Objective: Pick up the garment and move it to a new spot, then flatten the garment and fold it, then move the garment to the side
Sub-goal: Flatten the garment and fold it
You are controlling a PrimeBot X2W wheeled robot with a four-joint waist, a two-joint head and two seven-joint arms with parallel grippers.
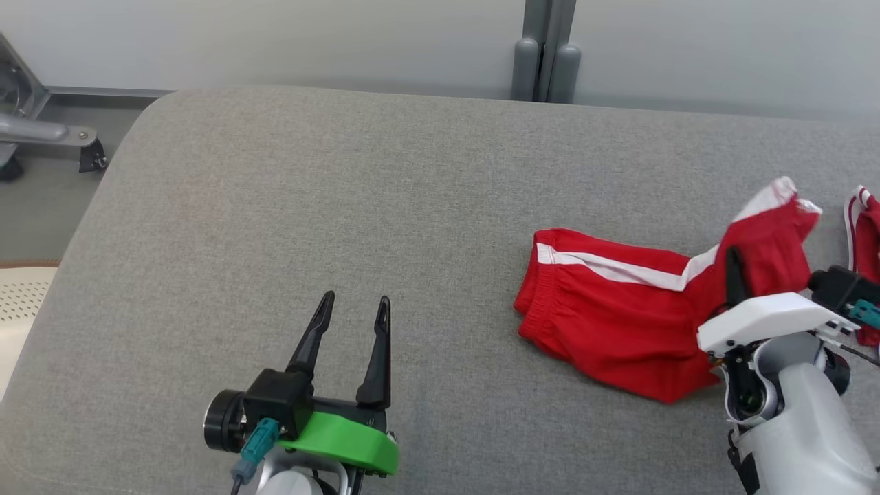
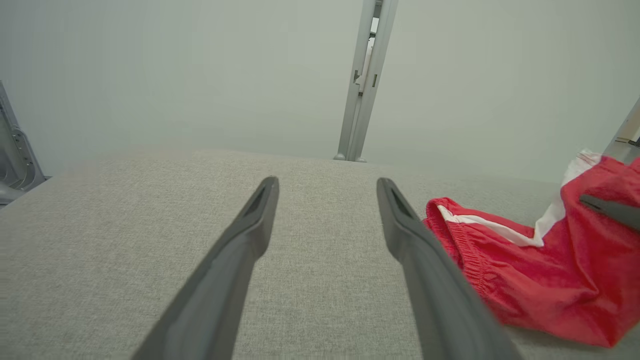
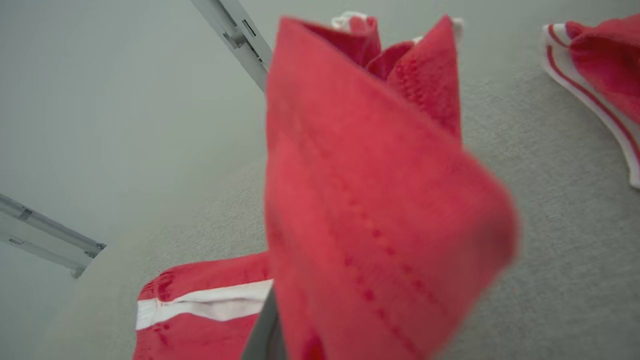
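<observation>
The garment [image 1: 619,313] is a pair of red shorts with a white side stripe, lying on the right half of the grey table [image 1: 309,206]. Its right end is lifted off the cloth, pinched by my right gripper [image 1: 737,278], which is shut on it. In the right wrist view the raised red fabric [image 3: 370,200] drapes over the fingers and hides them. My left gripper [image 1: 352,317] hovers open over bare table to the left of the garment [image 2: 540,270], its fingers [image 2: 250,235] holding nothing.
A second red and white piece of clothing [image 1: 865,240] lies at the table's right edge. A grey post [image 1: 546,51] stands behind the far edge against the pale wall. Floor and a metal frame [image 1: 41,130] lie off the left side.
</observation>
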